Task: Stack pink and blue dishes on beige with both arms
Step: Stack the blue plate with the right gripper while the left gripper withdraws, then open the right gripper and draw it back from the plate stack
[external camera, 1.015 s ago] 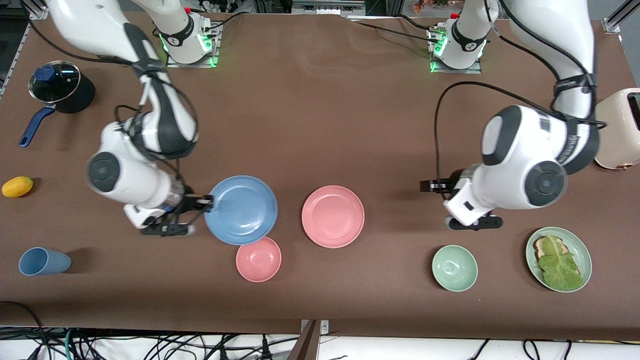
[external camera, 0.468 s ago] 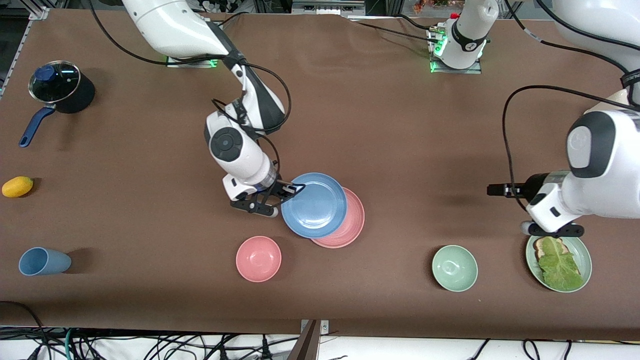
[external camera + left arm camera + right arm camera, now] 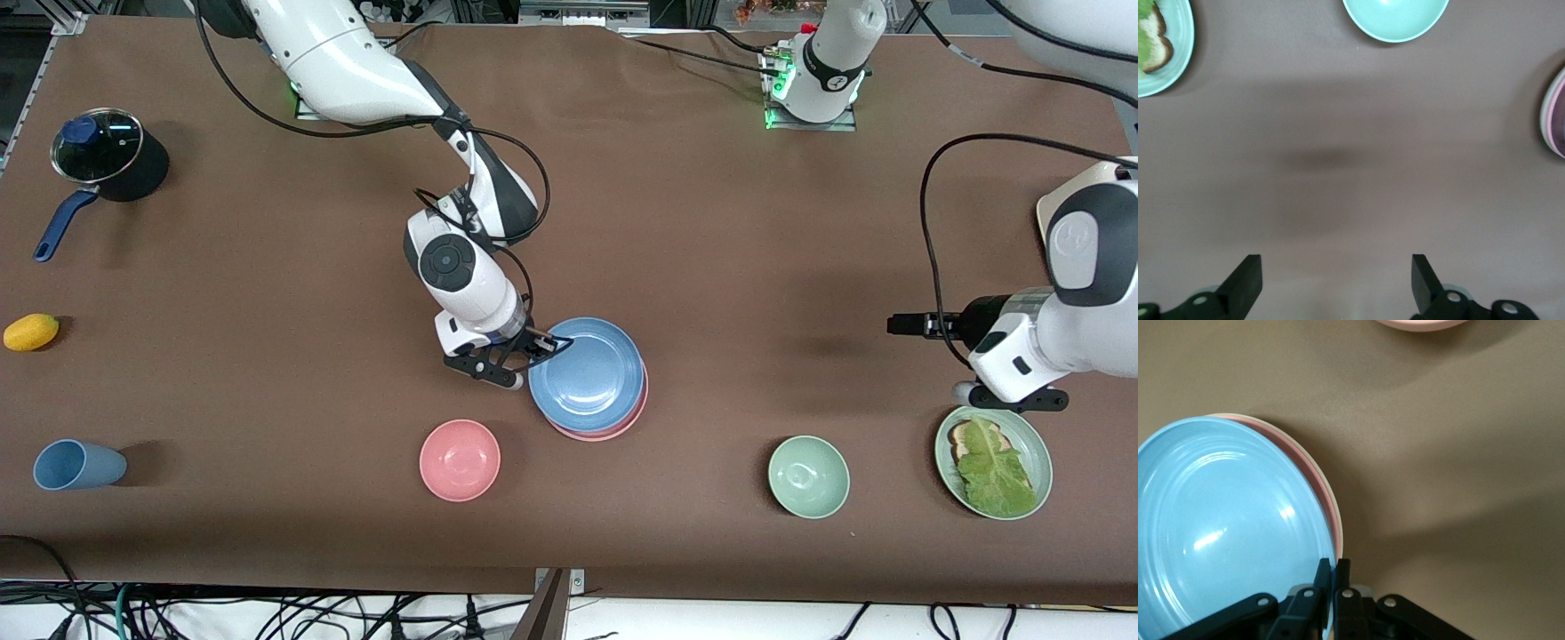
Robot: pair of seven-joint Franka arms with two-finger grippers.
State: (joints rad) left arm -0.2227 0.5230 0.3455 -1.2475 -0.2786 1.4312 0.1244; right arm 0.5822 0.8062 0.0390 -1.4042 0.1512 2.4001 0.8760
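My right gripper (image 3: 556, 342) is shut on the rim of the sky-blue plate (image 3: 587, 373), which sits over the pink plate (image 3: 615, 428) at the table's middle and covers nearly all of it. In the right wrist view its fingertips (image 3: 1335, 563) pinch the blue plate (image 3: 1225, 520). The pink plate's rim (image 3: 1331, 520) shows beneath, and a thin cream rim of the beige plate (image 3: 1340, 532) under that. I cannot tell whether blue touches pink. My left gripper (image 3: 898, 324) hangs open over bare table toward the left arm's end, its fingers wide apart (image 3: 1335, 270).
A pink bowl (image 3: 460, 460) lies nearer the camera than the stack. A mint bowl (image 3: 808, 476) and a mint plate with lettuce (image 3: 1022, 444) sit near the left gripper. A blue cup (image 3: 76, 465), a yellow fruit (image 3: 31, 332) and a lidded pot (image 3: 102, 156) stand at the right arm's end.
The right gripper has carried the blue plate from beside the pink plate to over it, now almost centred. The left arm has drawn back toward its end of the table.
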